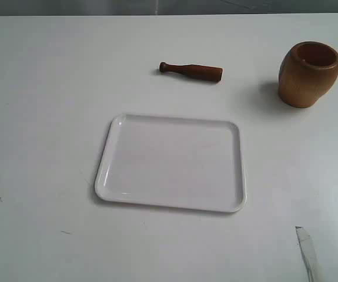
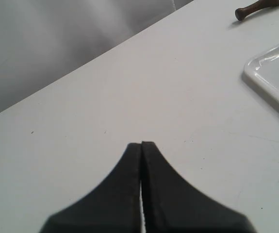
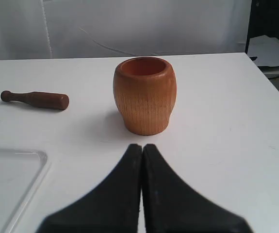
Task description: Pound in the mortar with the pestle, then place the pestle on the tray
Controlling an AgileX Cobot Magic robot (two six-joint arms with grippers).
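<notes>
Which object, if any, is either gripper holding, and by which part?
Nothing is held. The left gripper and the right gripper are both shut and empty; the pestle lies on the table, apart from the mortar and the tray.

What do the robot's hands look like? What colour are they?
Each hand is a pincher made of two plain, matte black fingers. The left gripper and the right gripper look the same. The fingers are narrow at the tips and flare out into a wide base, like a little black tent. No cables, stickers or markings show on them.
</notes>
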